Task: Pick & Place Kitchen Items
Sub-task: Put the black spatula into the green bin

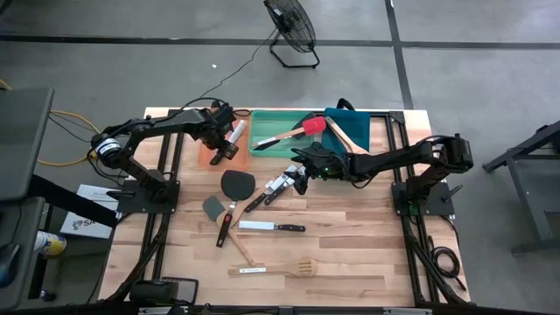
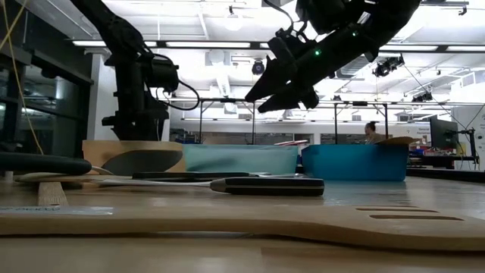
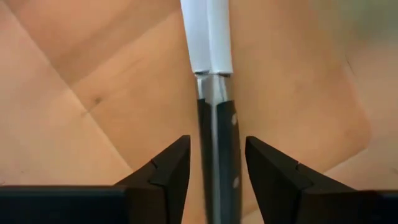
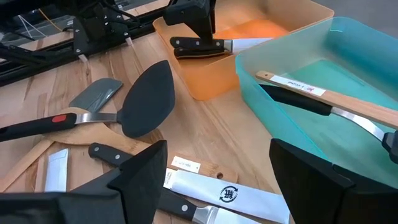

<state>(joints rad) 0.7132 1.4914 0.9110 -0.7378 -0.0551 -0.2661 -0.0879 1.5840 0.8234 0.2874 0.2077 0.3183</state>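
Note:
My left gripper (image 1: 226, 150) is low in the orange tray (image 1: 207, 157). Its fingers are open on either side of the black handle (image 3: 219, 155) of a knife with a white-sheathed blade (image 3: 208, 37), with a narrow gap on each side. The knife lies flat on the tray floor (image 4: 205, 45). My right gripper (image 1: 300, 175) is open wide and empty. It hovers over sheathed black-handled knives (image 1: 278, 185) on the table, one of them just beyond its fingers (image 4: 224, 194). A black spatula (image 1: 236, 184) and a grey spatula (image 1: 214, 210) lie further left.
The green tray (image 1: 262, 144) holds a red spatula (image 1: 312, 125) and a black-handled utensil. The blue tray (image 1: 359, 122) holds a wooden spoon. Nearer on the table lie a knife (image 1: 273, 227), a wooden spoon (image 1: 238, 243) and a slotted wooden turner (image 1: 273, 269).

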